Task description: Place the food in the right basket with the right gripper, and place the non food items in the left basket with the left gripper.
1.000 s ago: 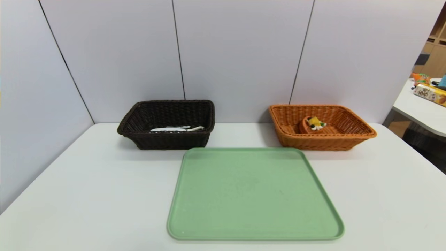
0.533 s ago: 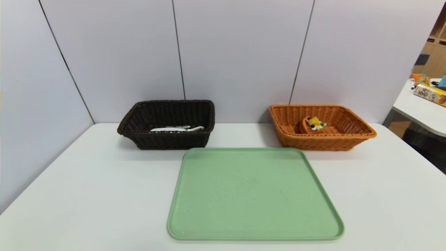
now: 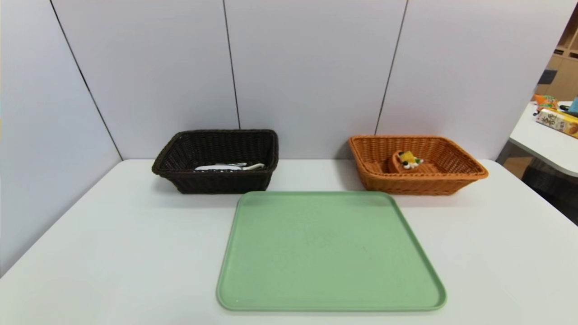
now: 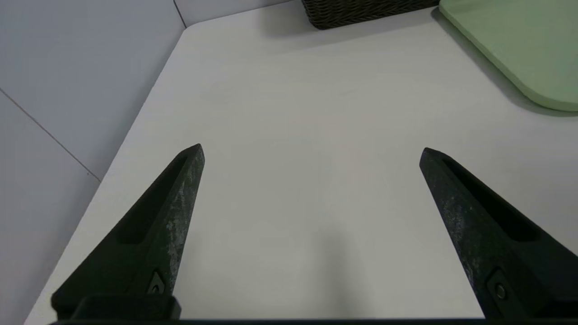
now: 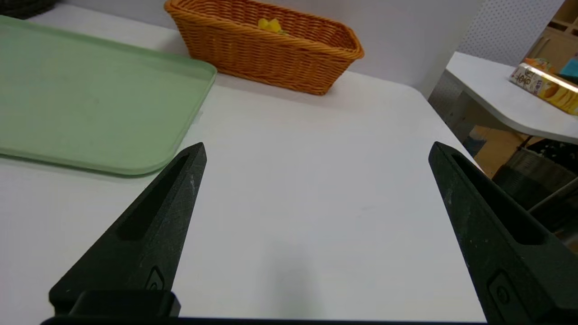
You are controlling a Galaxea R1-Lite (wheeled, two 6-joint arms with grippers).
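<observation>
From the head view, the food (image 3: 407,161) lies in the right basket (image 3: 469,170), white non food items (image 3: 228,167) in the left basket (image 3: 167,166). Left pincer (image 4: 311,151) gapes over bare desk (image 4: 289,113). Right pincer (image 5: 316,151) gapes, well short of its basket.

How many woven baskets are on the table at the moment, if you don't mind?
2: the dark brown basket behind the green tray's left corner, the orange basket behind its right corner.

Non food items (image 3: 229,167) — half-hidden behind rim
</observation>
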